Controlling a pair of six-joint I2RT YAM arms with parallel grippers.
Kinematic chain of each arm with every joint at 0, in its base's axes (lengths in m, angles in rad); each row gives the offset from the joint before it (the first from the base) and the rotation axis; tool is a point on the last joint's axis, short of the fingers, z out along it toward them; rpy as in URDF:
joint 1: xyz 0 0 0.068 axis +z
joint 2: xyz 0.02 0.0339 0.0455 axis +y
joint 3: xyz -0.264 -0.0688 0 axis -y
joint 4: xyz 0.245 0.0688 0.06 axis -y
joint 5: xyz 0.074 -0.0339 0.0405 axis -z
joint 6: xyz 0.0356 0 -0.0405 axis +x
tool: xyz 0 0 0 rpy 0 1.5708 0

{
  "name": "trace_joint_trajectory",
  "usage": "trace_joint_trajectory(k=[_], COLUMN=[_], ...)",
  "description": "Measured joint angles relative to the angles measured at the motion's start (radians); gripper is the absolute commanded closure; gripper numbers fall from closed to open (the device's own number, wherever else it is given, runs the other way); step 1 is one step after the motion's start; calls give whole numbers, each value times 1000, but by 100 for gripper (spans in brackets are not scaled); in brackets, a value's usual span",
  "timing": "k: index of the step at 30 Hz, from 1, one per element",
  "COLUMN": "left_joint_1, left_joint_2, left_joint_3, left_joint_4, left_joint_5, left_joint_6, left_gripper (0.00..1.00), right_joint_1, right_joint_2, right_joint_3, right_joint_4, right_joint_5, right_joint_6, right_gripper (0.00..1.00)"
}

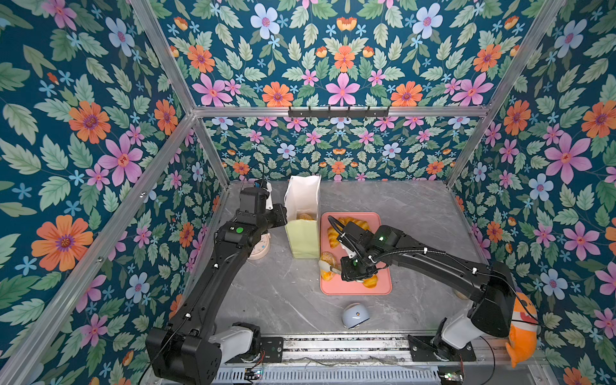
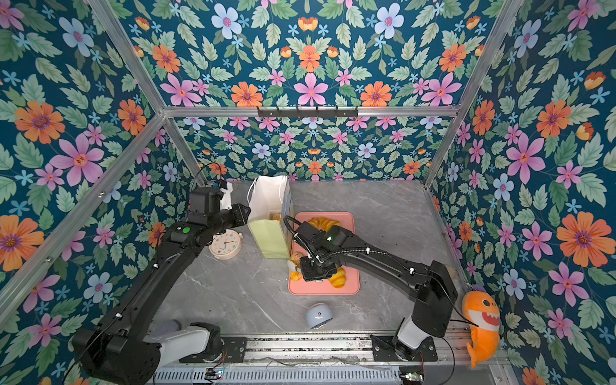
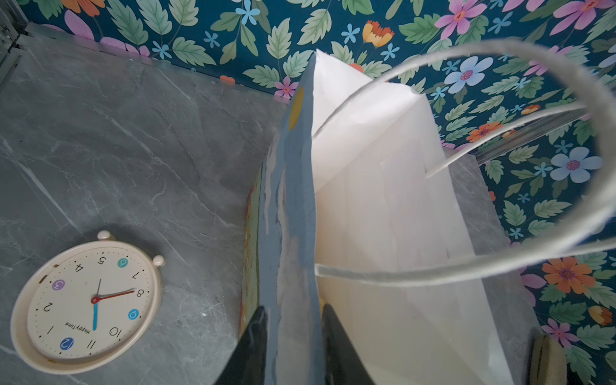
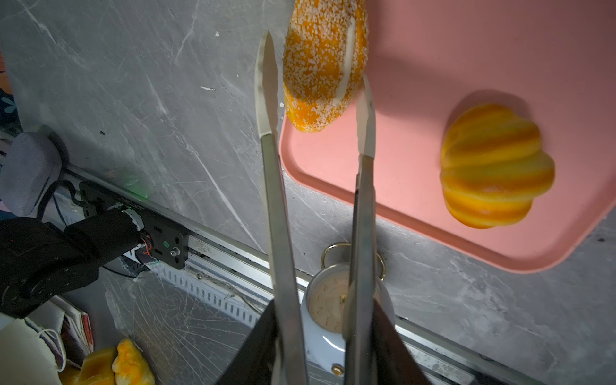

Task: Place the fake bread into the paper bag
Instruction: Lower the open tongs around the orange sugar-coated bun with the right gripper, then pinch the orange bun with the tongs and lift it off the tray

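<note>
The paper bag (image 1: pixel 301 213) (image 2: pixel 268 213) stands open left of the pink tray (image 1: pixel 333 288), with one golden piece of fake bread (image 1: pixel 306 216) inside. My left gripper (image 1: pixel 283 213) (image 3: pixel 293 310) is shut on the bag's blue printed wall (image 3: pixel 293 200). My right gripper (image 1: pixel 355 270) (image 4: pixel 321 320) is shut on metal tongs (image 4: pixel 276 200). The tongs' white tips straddle a seeded bun (image 4: pixel 320 66) (image 1: pixel 327 258) at the tray's left edge. One tip touches the bun and the other is just beside it. A ridged bun (image 4: pixel 493 166) and croissants (image 1: pixel 350 222) lie on the tray (image 4: pixel 433 83).
A cream alarm clock (image 1: pixel 258 248) (image 3: pixel 90 300) lies left of the bag, under my left arm. A pale blue clock (image 1: pixel 355 315) (image 4: pixel 333 310) sits near the front rail. An orange plush shark (image 1: pixel 523 326) hangs at the front right corner.
</note>
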Motion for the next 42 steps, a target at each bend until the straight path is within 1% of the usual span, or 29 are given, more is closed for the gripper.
trace_joint_trajectory(k=[5, 16, 24, 30, 35, 42], left_joint_1=[0, 0, 0, 0, 0, 0], left_joint_2=[-1, -4, -4, -6, -10, -8], left_joint_3=[0, 0, 0, 1, 10, 47], left_joint_4=[0, 0, 0, 0, 1, 1], left_joint_5=[0, 1, 5, 5, 9, 28], left_joint_6=[0, 0, 0, 0, 0, 0], left_gripper=[70, 70, 70, 70, 64, 55], right_joint_1=[0, 0, 0, -6, -21, -51], right_joint_2=[0, -32, -102, -162, -214, -251], right_joint_3=[4, 33, 62, 114, 167, 266], right_joint_4=[0, -33, -96, -174, -225, -285], right_joint_5=[0, 15, 57, 120, 159, 179], right_joint_6=[-1, -19, -27, -41, -48, -76], right_gripper=[69, 69, 69, 69, 69, 69])
